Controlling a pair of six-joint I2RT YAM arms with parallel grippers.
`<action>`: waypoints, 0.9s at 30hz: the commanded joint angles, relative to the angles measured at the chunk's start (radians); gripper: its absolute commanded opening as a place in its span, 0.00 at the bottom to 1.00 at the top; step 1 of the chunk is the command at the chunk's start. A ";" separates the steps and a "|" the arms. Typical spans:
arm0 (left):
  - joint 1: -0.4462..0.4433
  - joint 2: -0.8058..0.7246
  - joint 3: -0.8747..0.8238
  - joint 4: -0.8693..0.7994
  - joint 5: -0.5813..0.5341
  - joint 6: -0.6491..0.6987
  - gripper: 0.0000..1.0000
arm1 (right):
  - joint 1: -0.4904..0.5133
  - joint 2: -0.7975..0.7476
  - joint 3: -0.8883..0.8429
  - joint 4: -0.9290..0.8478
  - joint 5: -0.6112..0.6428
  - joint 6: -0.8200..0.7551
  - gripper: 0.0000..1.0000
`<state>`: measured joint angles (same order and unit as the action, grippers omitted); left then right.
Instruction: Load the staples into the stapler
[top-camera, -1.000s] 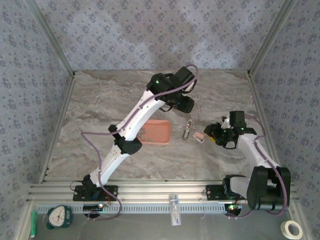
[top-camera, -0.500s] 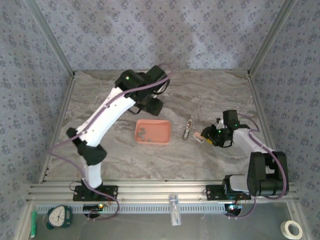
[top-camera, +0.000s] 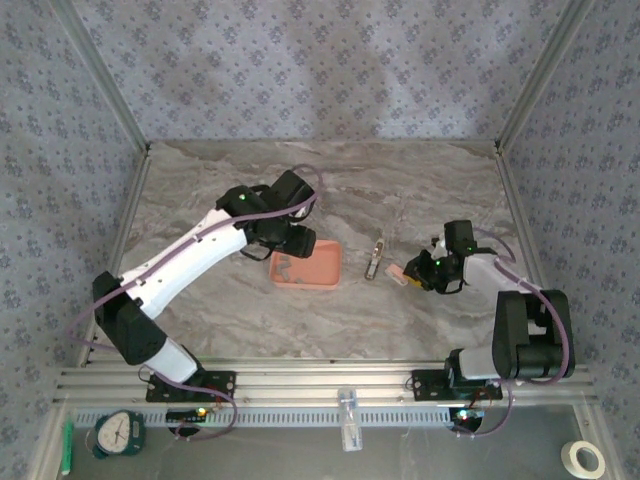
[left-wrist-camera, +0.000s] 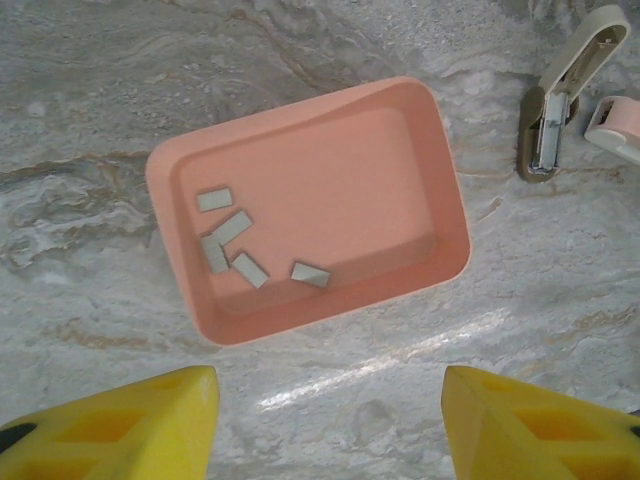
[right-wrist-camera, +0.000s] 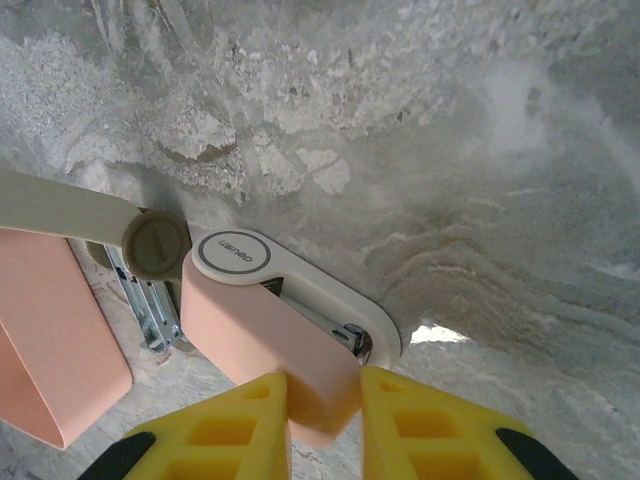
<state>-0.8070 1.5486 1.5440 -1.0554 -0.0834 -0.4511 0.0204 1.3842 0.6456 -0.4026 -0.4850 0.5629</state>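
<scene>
The desk (top-camera: 200, 200) is smooth marble, so I expect anything nudged on it to slide rather than hold its place. The salmon tray (left-wrist-camera: 340, 170) sits loose on it. The left hand (left-wrist-camera: 330, 390) hangs over the tray with its jaws well apart and nothing between them. If it comes down off-centre, a finger could catch the rim and shove or tip the tray.

The right hand (right-wrist-camera: 325, 385), to the right of the tray, has its fingers pressed on both sides of the end of a pink-and-white tool beside the stapler (right-wrist-camera: 265, 320). The stapler lies hinged open on the desk just right of the tray (its grey channel laid bare). The grip takes only the very tip of the pink tool, so it could pivot or squirt free.

The staples (left-wrist-camera: 233, 226), five short grey strips, lie flat and bunched in the left end of the tray. Thin, flat and close to the wall, they may slip from the fingers, come up two at once, or snap apart.
</scene>
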 joint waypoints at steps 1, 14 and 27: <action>0.000 -0.036 -0.046 0.114 0.040 -0.034 0.60 | 0.028 0.057 -0.034 -0.110 0.159 0.027 0.22; 0.043 0.070 -0.187 0.510 0.285 -0.036 0.60 | 0.069 -0.140 0.116 -0.150 0.157 0.012 0.49; 0.019 0.050 -0.595 1.211 0.364 -0.234 0.39 | 0.062 0.276 0.438 -0.014 -0.151 -0.334 0.54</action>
<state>-0.7788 1.6112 0.9688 -0.0673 0.2543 -0.6392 0.0776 1.5875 1.0443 -0.4271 -0.5472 0.3248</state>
